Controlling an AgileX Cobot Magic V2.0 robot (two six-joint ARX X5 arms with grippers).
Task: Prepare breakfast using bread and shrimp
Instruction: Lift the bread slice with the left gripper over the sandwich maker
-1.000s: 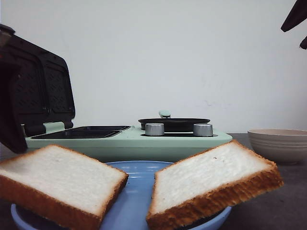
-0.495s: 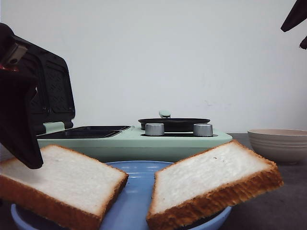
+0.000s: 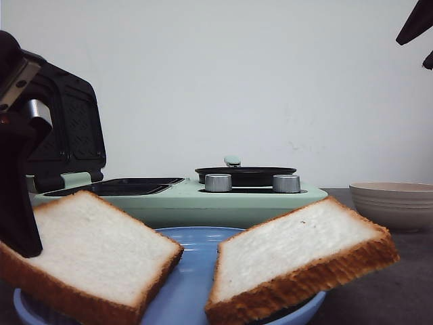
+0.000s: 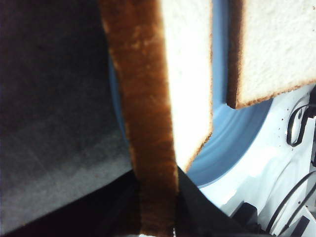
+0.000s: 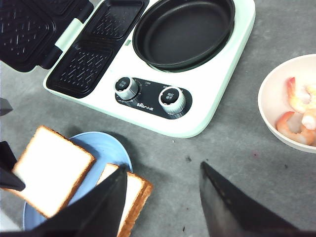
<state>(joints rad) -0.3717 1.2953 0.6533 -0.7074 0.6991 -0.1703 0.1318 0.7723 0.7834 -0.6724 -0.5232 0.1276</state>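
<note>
Two bread slices rest on a blue plate. My left gripper is shut on the brown crust edge of the left bread slice, whose gripped side is raised off the plate. The right bread slice leans on the plate's rim, overhanging it. My right gripper hangs open high above the table, over the grey surface beside the plate, holding nothing. Shrimp, pink-cream with orange tails, lie in a cream bowl.
A mint-green breakfast maker stands behind the plate. Its black grill plates are uncovered, with the lid swung up at the left. It also has a round black pan and two silver knobs. The bowl sits at the right.
My left gripper has come down and in onto the left slice's outer edge and closed on it. That edge has risen, tilting the slice. The right arm has not moved.
</note>
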